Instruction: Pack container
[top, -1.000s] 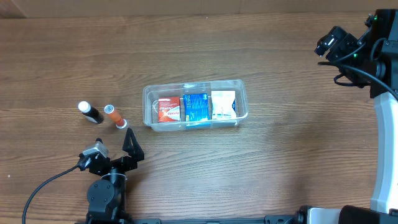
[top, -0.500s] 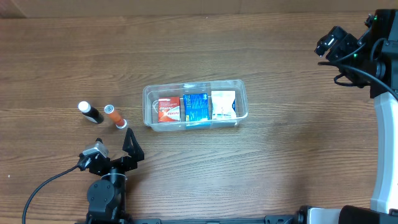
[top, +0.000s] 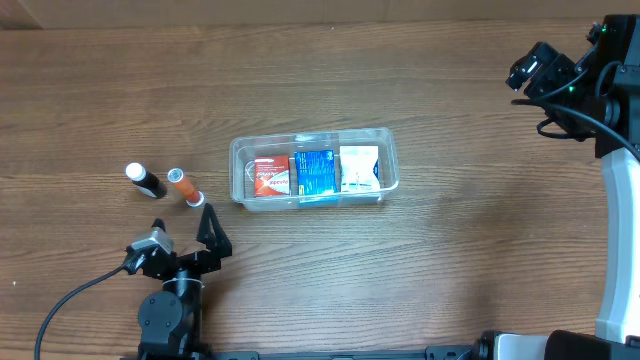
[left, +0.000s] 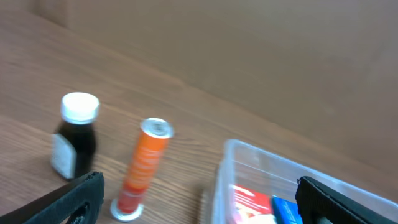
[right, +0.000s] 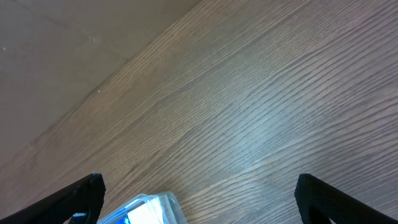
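The clear container (top: 240, 150) sits mid-table and holds a red box (top: 269, 177), a blue box (top: 316, 173) and a white box (top: 359, 168). It also shows in the left wrist view (left: 231, 168) and a corner of it in the right wrist view (right: 158, 205). An orange tube (top: 184, 187) and a dark bottle with a white cap (top: 146, 180) lie on the table left of it; both show in the left wrist view, bottle left, tube right. My left gripper (top: 184, 222) is open and empty, just in front of the tube. My right gripper (top: 530, 62) is open and empty at the far right.
The table is brown wood (top: 450, 250). A black cable (top: 70, 300) runs from the left arm at the front left. The right arm's white base (top: 620, 250) stands along the right edge.
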